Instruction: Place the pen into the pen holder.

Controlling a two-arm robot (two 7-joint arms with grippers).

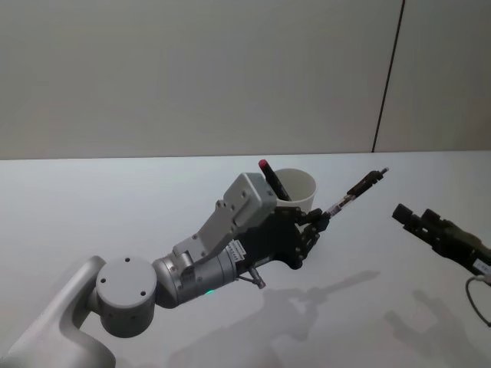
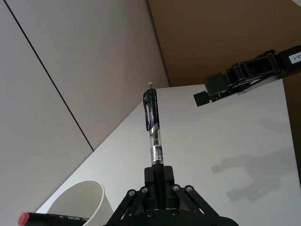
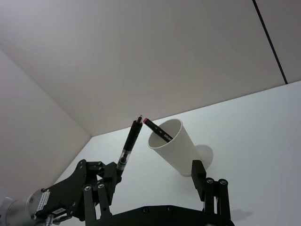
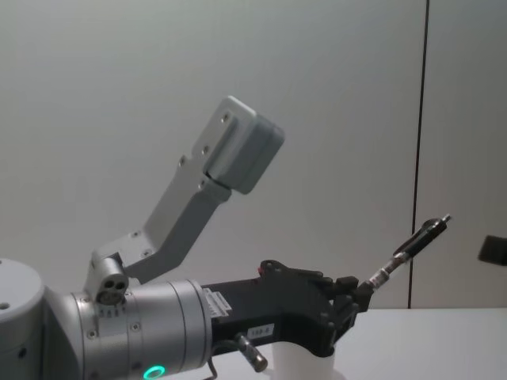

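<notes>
The left tool point(image 1: 317, 223) is clamped on the lower end of the pen point(image 1: 357, 191), holding it raised above the tabletop point(image 1: 115, 207) and slanted up and away to the right, just beside the pen holder point(image 1: 298, 188). The pen holder stands on the tabletop right behind the left tool, with a red-capped black marker point(image 1: 270, 178) leaning inside it. The right tool point(image 1: 400, 213) hovers well to the right with its fingers apart, gripping nothing.

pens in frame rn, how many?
2. A clear-barrelled pen is clamped in the left gripper beside the pen holder; a red-capped marker stands inside it.
</notes>
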